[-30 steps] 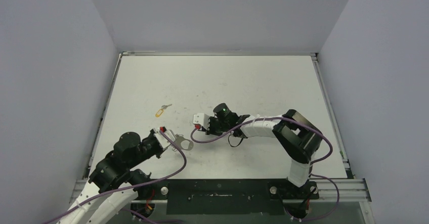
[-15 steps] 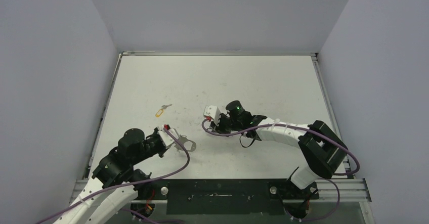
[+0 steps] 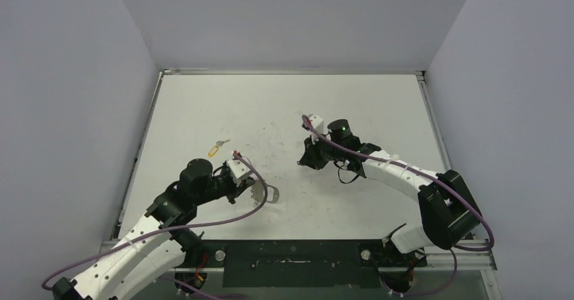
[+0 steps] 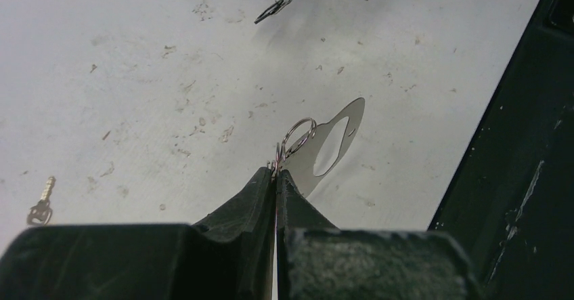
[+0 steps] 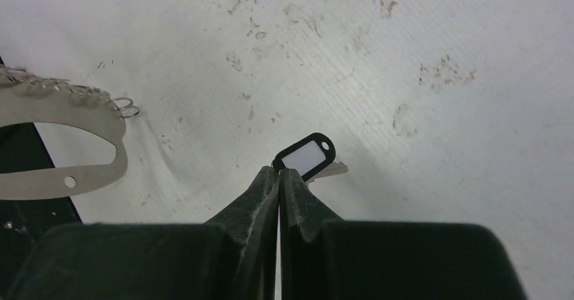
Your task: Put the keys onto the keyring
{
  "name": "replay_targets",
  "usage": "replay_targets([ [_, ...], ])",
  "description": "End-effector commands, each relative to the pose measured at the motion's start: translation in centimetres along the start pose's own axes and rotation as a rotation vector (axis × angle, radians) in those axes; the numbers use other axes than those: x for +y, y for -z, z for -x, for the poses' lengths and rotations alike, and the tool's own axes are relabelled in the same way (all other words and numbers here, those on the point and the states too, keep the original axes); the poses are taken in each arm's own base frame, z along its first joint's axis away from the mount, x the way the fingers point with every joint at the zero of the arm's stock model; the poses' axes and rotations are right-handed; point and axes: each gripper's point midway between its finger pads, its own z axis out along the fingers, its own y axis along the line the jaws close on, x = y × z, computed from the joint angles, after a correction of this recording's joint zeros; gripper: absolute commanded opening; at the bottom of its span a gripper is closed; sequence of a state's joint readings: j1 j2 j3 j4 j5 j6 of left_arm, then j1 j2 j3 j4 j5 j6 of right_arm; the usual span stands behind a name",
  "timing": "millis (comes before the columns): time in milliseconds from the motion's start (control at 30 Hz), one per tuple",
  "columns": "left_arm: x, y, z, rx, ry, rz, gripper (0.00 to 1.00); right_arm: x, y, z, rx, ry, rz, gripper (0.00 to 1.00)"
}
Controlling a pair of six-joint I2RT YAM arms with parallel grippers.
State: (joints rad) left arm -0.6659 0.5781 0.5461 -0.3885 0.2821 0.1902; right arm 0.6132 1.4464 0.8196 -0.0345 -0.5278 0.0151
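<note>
Both jaws closed on task items.
We see left jaws pinching the keyring (image 4: 333, 147) by its small rings, right jaws clamping the black-tagged key (image 5: 306, 158); the yellow-tagged key (image 3: 214, 150) lies well apart from both on the surface (image 3: 352, 100).

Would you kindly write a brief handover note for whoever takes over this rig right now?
Left jaws: shut on the small chain rings of the keyring.
Right jaws: shut on the tag of the black-tagged key, held apart from the keyring.
The yellow-tagged key lies loose on the table, on the left arm's side.
Done: keyring and one key gripped.
Left: no key is on the keyring yet; both need threading on.
</note>
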Motion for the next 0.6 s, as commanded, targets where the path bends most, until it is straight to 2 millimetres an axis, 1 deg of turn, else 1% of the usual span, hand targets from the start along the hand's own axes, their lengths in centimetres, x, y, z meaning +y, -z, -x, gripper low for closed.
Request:
replay_targets([
  [0, -0.9, -2.1, 3.0, -0.122, 0.038, -0.065, 0.0, -0.3, 1.1, 0.2, 0.012, -0.255, 0.027, 0.0],
  [100, -1.7, -3.4, 3.1, -0.116, 0.017, -0.096, 0.0, -0.7, 2.3, 0.0, -0.005, -0.304, 0.02, 0.0],
  [300, -3.9, -5.6, 2.6, -0.057, -0.101, -0.131, 0.0, -0.3, 5.2, 0.5, -0.074, -0.278, -0.015, 0.0],
  [433, -4.8, -6.6, 2.7, -0.038, -0.137, -0.151, 0.0, 0.8, 6.8, 0.7, -0.09, -0.248, -0.004, 0.0],
  [567, -5.3, -7.2, 3.1, -0.058, -0.137, -0.165, 0.0, 1.8, 7.7, 0.7, -0.109, -0.22, 0.015, 0.0],
])
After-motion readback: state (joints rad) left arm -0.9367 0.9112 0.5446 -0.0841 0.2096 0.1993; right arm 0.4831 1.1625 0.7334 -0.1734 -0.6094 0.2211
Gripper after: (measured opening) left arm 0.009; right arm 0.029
